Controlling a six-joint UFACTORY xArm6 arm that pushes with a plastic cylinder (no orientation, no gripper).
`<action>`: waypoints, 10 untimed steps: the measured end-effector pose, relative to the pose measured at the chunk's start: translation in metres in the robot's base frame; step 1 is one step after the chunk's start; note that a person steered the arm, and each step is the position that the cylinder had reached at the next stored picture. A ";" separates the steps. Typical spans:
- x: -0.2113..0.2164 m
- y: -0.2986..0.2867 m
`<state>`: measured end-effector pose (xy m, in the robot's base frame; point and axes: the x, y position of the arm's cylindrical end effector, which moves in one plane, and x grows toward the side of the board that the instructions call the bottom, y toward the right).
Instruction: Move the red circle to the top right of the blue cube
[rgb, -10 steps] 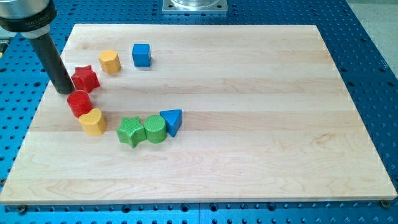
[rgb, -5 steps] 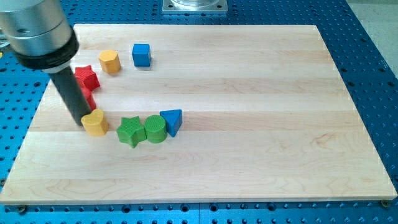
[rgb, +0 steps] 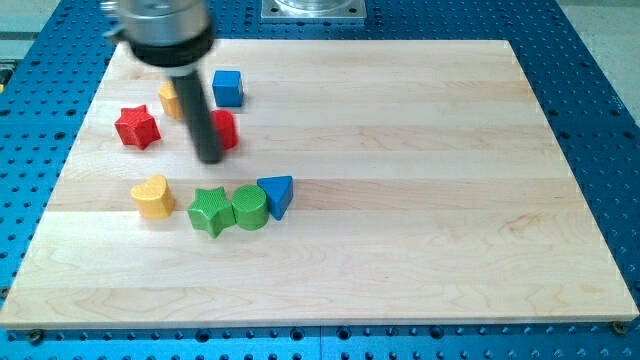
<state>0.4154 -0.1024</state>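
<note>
- The pale wooden table (rgb: 400, 200) lies on a blue perforated base (rgb: 600, 100), with blocks gathered in its left half
- A red star-shaped block (rgb: 137, 127) sits farthest to the view's left, apart from the others
- A yellow heart-shaped block (rgb: 152, 196) lies below it, toward the view's bottom, just left of the green pair
- A yellow block (rgb: 170, 98), its shape partly hidden by the rod, sits right of the red star and toward the view's top
- The dark straight rod serves as end effector; it has no jaws, so nothing opens or closes and it holds nothing. My tip (rgb: 210, 158) rests on the table against the left side of the red circle block
- A green star-shaped block (rgb: 209, 211) touches a green round block (rgb: 249, 208) on its right
- The red circle block (rgb: 224, 130), partly hidden behind the rod, lies just below the blue cube (rgb: 228, 88), near it but not touching
- A blue triangular block (rgb: 277, 194) touches the green round block's right side
</note>
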 end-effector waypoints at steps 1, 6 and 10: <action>0.035 -0.025; -0.064 -0.002; -0.013 -0.009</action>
